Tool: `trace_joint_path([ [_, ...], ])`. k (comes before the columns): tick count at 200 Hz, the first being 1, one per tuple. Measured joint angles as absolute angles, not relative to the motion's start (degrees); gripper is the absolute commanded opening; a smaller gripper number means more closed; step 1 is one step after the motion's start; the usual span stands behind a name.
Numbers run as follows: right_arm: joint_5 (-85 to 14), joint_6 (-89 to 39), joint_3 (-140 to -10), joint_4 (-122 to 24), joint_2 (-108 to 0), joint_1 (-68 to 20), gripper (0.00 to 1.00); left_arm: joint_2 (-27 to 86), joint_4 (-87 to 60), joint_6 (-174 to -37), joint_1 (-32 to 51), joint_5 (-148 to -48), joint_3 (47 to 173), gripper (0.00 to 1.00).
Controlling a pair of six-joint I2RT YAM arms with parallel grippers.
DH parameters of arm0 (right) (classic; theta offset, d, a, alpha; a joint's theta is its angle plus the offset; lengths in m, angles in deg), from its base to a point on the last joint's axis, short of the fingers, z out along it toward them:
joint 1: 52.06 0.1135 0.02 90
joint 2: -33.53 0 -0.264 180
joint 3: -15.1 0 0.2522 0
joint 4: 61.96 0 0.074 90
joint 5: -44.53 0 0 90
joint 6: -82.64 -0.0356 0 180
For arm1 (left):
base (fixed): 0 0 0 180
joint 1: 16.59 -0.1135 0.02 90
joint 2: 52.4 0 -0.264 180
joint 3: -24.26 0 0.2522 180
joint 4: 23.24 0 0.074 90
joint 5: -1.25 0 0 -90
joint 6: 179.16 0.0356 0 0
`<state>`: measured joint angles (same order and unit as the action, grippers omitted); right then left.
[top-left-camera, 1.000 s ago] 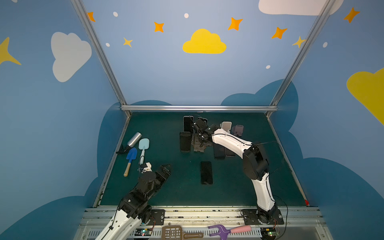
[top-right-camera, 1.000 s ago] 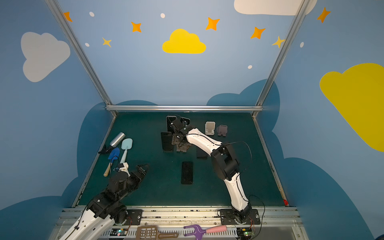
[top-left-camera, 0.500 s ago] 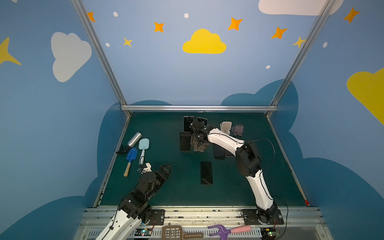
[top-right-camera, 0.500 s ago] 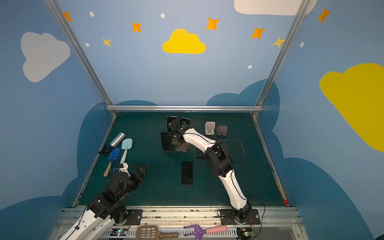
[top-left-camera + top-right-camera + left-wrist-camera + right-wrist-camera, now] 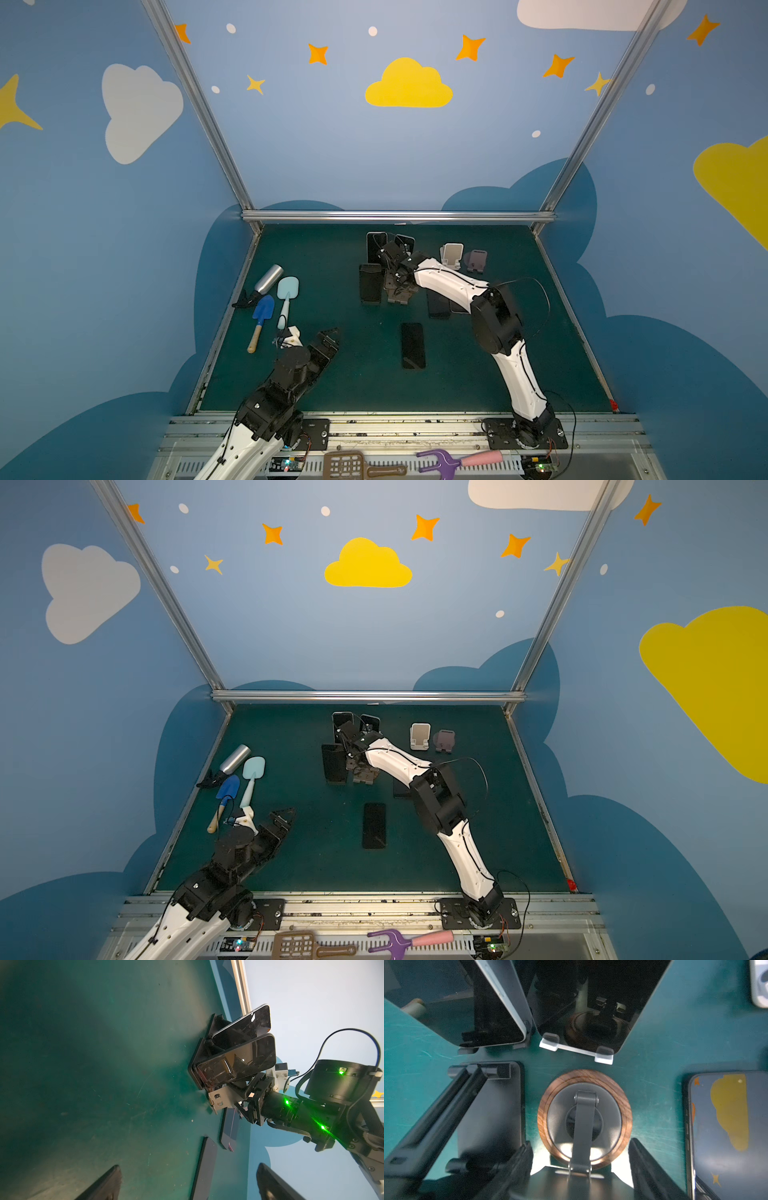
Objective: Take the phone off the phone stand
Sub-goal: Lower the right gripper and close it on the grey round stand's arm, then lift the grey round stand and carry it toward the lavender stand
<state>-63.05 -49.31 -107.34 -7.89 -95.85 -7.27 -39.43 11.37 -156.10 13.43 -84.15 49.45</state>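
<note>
Three dark phones lean on stands at the back: two side by side [image 5: 376, 246] [image 5: 406, 242] and one on a black stand [image 5: 370, 284]. My right gripper [image 5: 580, 1142] hangs over a stand with a round wooden base [image 5: 584, 1118]. Its fingers [image 5: 517, 1167] are apart and flank the top of that stand's grey plate [image 5: 579, 1186]; I cannot tell whether they touch it. No phone shows on this plate. In both top views the right gripper [image 5: 395, 276] is among the stands. My left gripper [image 5: 328, 336] is open and empty at the front left.
Dark phones lie flat on the green mat [image 5: 412, 345] [image 5: 438, 305] [image 5: 726, 1126]. Empty white [image 5: 451, 254] and purple [image 5: 478, 259] stands are at the back right. A silver bottle [image 5: 268, 280], blue trowel [image 5: 262, 311] and pale spatula [image 5: 286, 291] lie at the left.
The right arm's elbow has swung left and toward the back while its gripper stayed over the stands. The left arm has moved slightly left and toward the front.
</note>
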Motion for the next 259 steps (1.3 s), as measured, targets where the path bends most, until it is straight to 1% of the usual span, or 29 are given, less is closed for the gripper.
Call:
trace_joint_path([
  [34,-60.9,-45.4,-100.6,-10.2,-91.3,-7.5,0.53,-39.4,11.4,-156.1,13.4,-84.1,49.4,1.00],
  [82,-57.8,-41.3,-95.8,-10.5,-85.9,-8.7,0.53,-38.0,10.9,-156.1,13.4,-84.3,49.4,1.00],
  [170,-54.8,-36.8,-84.8,-10.4,-71.8,-11.2,0.52,-34.0,8.1,-156.6,13.4,-85.5,49.4,1.00],
  [215,-55.3,-35.2,-78.0,-10.1,-63.1,-18.7,0.52,-31.5,5.9,-156.7,13.4,-86.3,49.5,1.00],
  [259,-56.1,-31.6,-75.7,-10.0,-60.0,-27.9,0.52,-30.4,4.8,-156.7,13.4,-86.9,50.0,1.00],
])
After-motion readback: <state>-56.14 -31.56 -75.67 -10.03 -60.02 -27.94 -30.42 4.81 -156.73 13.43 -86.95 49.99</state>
